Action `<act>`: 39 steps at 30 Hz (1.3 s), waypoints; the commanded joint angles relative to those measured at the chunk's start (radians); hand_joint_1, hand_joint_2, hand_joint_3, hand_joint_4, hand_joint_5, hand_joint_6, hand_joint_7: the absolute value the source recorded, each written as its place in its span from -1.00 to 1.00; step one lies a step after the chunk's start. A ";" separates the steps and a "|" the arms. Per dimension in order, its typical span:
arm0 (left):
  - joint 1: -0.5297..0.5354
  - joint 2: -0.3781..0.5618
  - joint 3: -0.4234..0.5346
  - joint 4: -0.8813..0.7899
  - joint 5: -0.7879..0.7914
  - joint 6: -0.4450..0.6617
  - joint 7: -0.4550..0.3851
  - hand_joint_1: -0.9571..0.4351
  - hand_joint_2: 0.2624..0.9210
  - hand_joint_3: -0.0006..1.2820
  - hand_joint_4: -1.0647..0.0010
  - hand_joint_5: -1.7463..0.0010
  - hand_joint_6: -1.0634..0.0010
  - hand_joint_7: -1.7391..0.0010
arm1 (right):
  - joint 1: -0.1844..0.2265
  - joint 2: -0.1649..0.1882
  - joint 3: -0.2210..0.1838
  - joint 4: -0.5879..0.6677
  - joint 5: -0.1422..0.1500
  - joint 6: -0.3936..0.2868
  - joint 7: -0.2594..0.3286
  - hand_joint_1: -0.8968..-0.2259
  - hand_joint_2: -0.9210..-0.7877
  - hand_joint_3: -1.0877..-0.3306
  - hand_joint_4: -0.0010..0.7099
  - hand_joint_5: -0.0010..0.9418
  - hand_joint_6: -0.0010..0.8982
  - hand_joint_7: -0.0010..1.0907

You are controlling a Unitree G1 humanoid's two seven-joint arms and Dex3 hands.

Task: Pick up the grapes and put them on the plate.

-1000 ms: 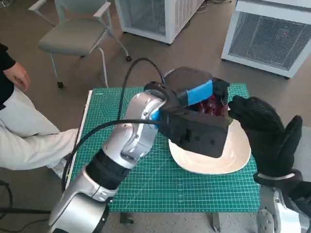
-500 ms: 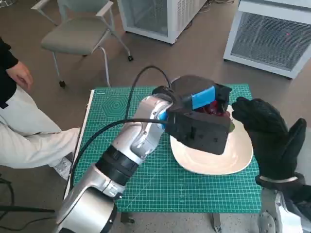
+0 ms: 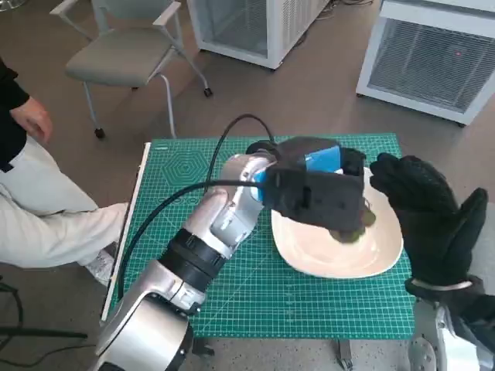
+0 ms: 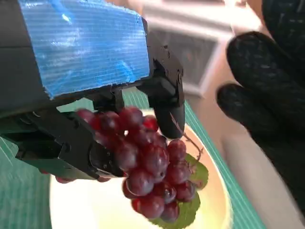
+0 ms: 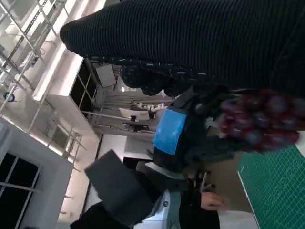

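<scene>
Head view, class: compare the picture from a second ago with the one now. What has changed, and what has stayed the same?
The left hand has come lower over the plate, still gripping the grapes; their green leaf now shows beneath the hand. The camera has stayed still. The right hand stays raised and open beside the plate, and the plate stays on the green mat.

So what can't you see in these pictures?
- Head view: the left hand covers the grapes; only a leaf pokes out over the plate.
- Left wrist view: the grapes hang above the plate, but whether they touch it cannot be told. The right hand is blurred and cut off by the edge.
- Right wrist view: the glove fills the top; the grapes are blurred and the plate is hidden.
</scene>
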 commanded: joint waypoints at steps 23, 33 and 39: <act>0.099 0.071 0.118 0.027 -0.105 -0.146 0.142 -0.29 0.95 -0.98 0.99 1.00 0.66 0.90 | 0.013 -0.001 0.007 0.021 0.001 0.010 0.007 0.56 -1.00 0.18 0.25 0.49 -0.48 0.72; 0.312 0.109 0.340 -0.084 -0.362 -0.276 0.154 -0.32 0.99 -0.96 0.80 0.97 0.51 0.90 | 0.000 -0.009 0.009 0.024 0.013 0.023 0.022 0.54 -1.00 0.19 0.25 0.50 -0.48 0.72; 0.439 0.081 0.484 -0.163 -0.628 -0.248 0.006 -0.33 1.00 -0.95 0.66 0.97 0.44 0.93 | -0.007 -0.013 0.010 0.023 0.013 0.031 0.023 0.53 -1.00 0.20 0.25 0.50 -0.48 0.72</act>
